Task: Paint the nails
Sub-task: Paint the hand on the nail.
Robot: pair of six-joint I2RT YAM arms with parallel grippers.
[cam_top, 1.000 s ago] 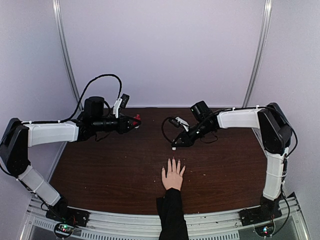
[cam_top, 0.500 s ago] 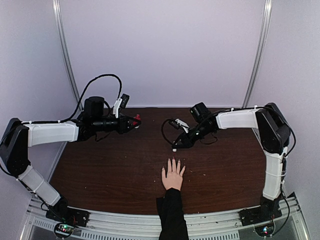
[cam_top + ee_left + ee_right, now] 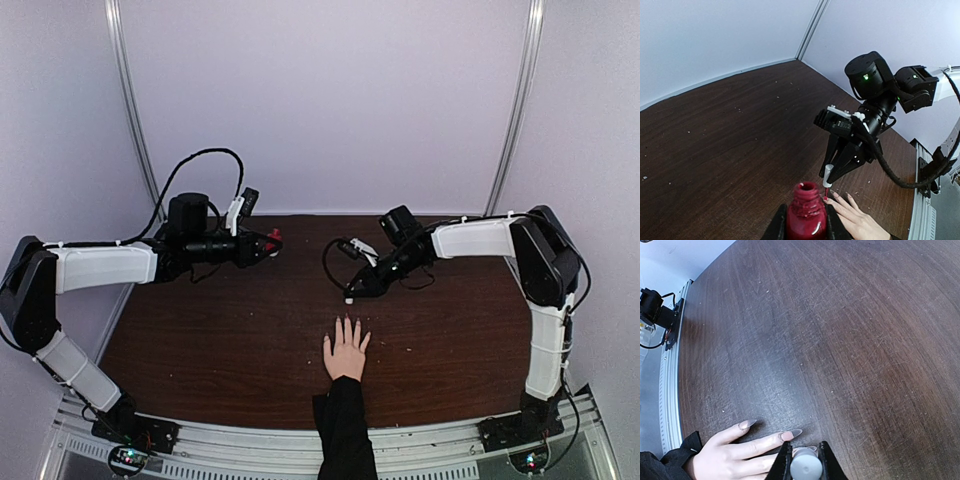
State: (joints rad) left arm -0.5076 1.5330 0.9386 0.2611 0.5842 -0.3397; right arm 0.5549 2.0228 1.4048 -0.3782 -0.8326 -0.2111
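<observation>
Red bottle (image 3: 806,216), uncapped, is clamped in my left gripper (image 3: 270,243), well off from the hand (image 3: 346,355). Right gripper (image 3: 803,460) pinches the white brush cap (image 3: 827,176) right above the nails (image 3: 791,433). All but the red one under the brush look bare from here, so painting's mostly left to do.

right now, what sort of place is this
Probably a robotics lab booth: plain white panel walls, two robot arms bolted to a metal rail at a dark wooden table, a person's hand lying on it.
</observation>
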